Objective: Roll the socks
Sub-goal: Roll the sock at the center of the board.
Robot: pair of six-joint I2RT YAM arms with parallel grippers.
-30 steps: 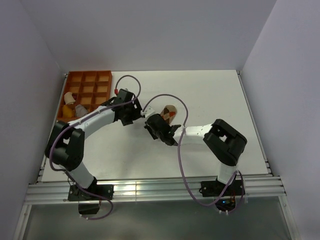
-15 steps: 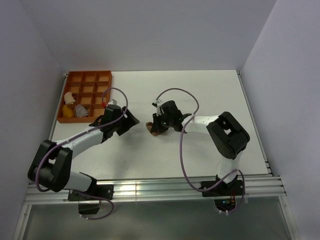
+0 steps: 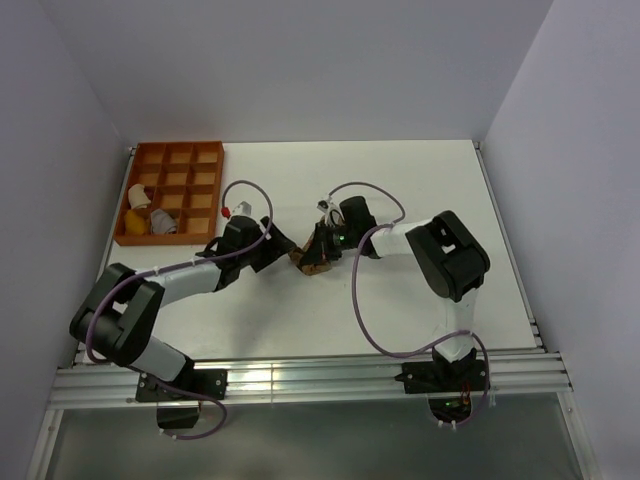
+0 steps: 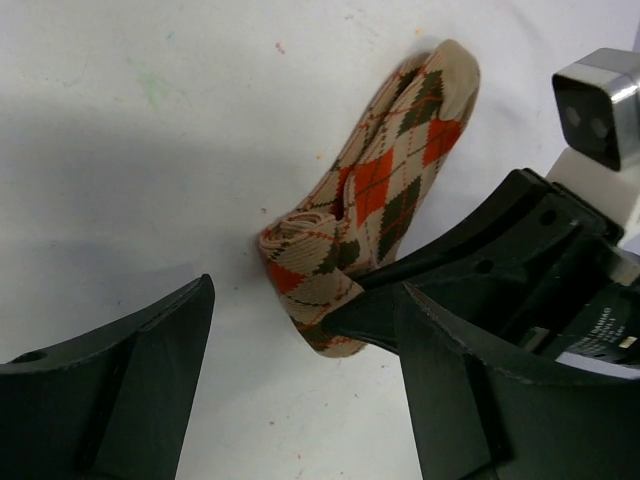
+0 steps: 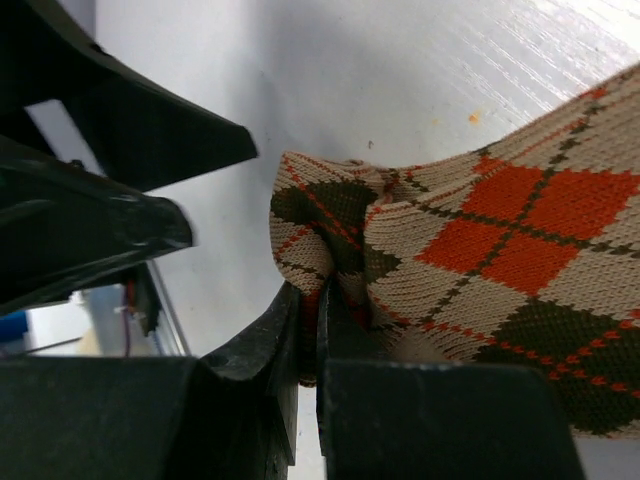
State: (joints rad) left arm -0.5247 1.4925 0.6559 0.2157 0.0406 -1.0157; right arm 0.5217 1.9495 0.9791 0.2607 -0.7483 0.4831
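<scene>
Rolling step: sock [image 4: 395, 185] pinched at rolled end by right gripper [image 5: 310, 312]. Left gripper [image 4: 302, 300] spread, just left of roll. Next: roll to be turned toward free end.

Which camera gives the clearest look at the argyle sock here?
Left wrist: the argyle sock shows nearly whole, one end partly rolled. Right wrist shows only a close-up patch where the right pincer pinches it. Top external shows a small brown lump between the arms.

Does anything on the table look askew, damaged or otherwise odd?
The argyle sock lies only partly rolled, its roll loose and crooked, pinched by the right end effector. Nothing looks spilled or torn.
</scene>
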